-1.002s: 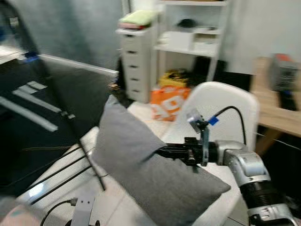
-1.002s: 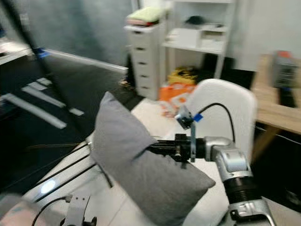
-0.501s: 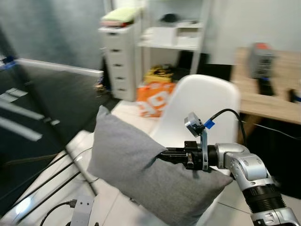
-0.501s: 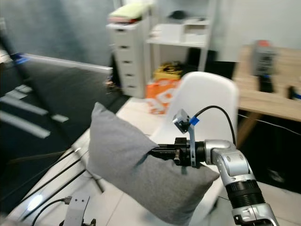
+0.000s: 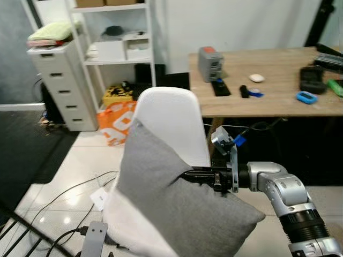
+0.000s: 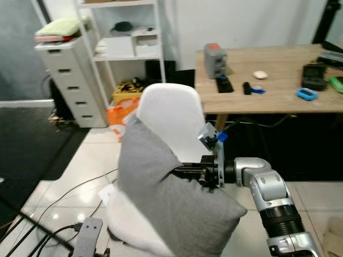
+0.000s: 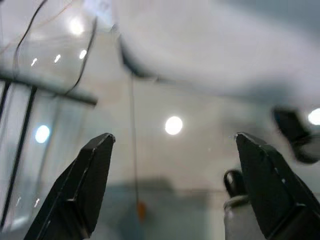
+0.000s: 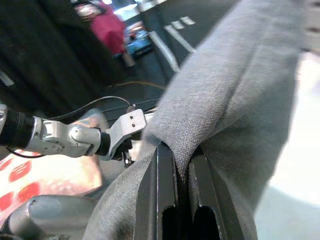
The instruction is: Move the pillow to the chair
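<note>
A grey pillow (image 5: 171, 209) hangs in front of me, pinched in the middle by my right gripper (image 5: 187, 175), which is shut on a fold of its fabric (image 8: 187, 142). The white chair (image 5: 171, 120) stands just behind the pillow, its backrest rising above the pillow's top corner; the pillow covers the seat area. My left gripper (image 7: 172, 150) is open with nothing between its fingers and looks down at the glossy floor. Its wrist bracket (image 5: 94, 241) shows at the bottom of the head view.
A wooden desk (image 5: 268, 88) with small gadgets stands behind the chair on the right. A white shelf unit (image 5: 115, 43), a drawer cabinet (image 5: 56, 85) and an orange bag (image 5: 115, 120) stand at the back left. Cables (image 5: 69, 193) lie on the tiled floor at left.
The camera has turned right, so the chair now sits centred behind the pillow and the desk has come into view. My right gripper keeps its hold on the pillow.
</note>
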You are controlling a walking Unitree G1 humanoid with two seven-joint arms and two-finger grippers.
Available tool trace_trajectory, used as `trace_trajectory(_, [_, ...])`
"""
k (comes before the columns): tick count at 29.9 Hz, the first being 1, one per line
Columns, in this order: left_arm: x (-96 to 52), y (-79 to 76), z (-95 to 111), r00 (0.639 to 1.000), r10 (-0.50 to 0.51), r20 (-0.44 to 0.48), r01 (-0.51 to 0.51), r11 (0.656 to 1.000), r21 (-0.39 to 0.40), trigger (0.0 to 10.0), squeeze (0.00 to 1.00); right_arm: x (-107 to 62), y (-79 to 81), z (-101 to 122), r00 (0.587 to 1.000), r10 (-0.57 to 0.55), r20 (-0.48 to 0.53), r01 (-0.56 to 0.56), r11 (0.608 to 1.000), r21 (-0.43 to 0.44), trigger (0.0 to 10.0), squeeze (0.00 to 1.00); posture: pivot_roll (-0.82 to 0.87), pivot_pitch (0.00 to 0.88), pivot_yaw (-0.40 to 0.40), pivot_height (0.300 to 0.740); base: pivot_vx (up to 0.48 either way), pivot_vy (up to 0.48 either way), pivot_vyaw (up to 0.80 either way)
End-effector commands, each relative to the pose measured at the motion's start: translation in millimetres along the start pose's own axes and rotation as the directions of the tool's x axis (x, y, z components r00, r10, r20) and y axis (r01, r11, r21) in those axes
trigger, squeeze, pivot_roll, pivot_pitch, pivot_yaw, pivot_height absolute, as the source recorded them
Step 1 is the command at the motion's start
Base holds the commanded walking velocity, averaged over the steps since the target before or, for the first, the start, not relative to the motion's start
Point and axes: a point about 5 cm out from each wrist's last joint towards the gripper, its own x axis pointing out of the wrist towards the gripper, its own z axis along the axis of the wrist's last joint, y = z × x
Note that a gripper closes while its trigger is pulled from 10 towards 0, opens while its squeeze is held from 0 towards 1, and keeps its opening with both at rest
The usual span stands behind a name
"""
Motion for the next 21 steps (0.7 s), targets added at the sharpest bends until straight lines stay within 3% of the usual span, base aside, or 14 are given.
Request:
trace_trajectory(1, [-2.2,5.8,-9,0.999,0.011,-0.031,-0.011,1.0,0.014,10.0,0.0,8.3,0.1,14,0.998,-0.009,0.056,0.012,0.998,-0.062,10.0,0.0,-0.25,0.069,0.077,0.74,0.0,0.0,0.0])
trace_trajectory(7, [-2.2,6.9,-9,0.999,0.015,-0.032,-0.014,1.0,0.018,10.0,0.0,26.0,-1.7,27,0.985,-0.036,0.167,0.045,0.998,-0.05,10.0,0.0,-0.25,0.064,0.083,0.74,0.0,0.0,0.0])
trace_trajectory(14, [-2.1,7.6,-9,0.999,0.015,-0.033,-0.014,1.0,0.019,10.0,0.0,38.2,5.1,28,0.988,0.014,0.151,-0.002,0.997,-0.08,10.0,0.0,-0.25,0.071,0.085,0.74,0.0,0.0,0.0])
trace_trajectory(21, [-2.2,9.0,-9,0.999,0.015,-0.033,-0.014,1.0,0.021,10.0,0.0,38.4,-0.4,28,0.991,-0.019,0.129,0.029,0.997,-0.076,10.0,0.0,-0.25,0.078,0.088,0.74,0.0,0.0,0.76])
